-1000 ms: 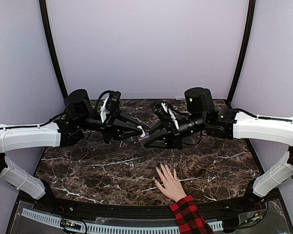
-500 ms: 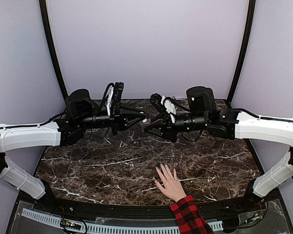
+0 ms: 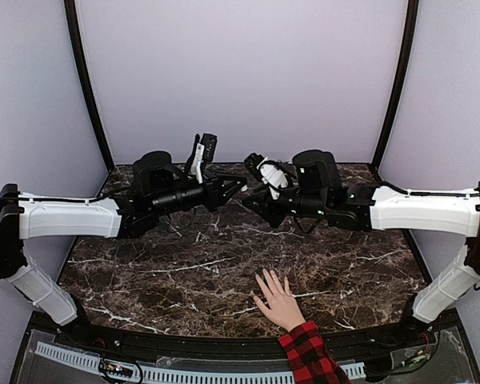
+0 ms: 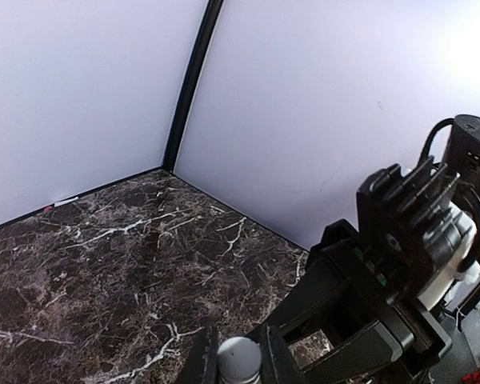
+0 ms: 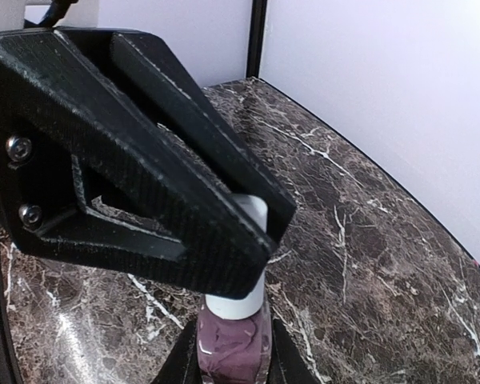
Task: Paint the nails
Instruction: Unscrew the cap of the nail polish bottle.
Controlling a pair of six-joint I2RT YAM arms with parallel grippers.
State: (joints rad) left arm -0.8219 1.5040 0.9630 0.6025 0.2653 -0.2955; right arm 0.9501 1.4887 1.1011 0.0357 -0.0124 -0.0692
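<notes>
Right wrist alone shows the bottle (image 5: 232,350), clenched in the right gripper (image 5: 235,365); left gripper (image 5: 268,234) pinches its cap (image 5: 236,302). Marble counter (image 3: 184,272), lilac walls (image 3: 240,80).

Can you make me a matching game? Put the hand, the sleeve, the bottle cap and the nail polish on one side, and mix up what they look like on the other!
Things:
1. hand
2. sleeve
3. bottle cap
4. nail polish

What they look like:
A. white
B. purple
C. red and black checks
D. flat on the table, fingers spread

Right pairs: 1-D, 2-C, 3-A, 4-B
</notes>
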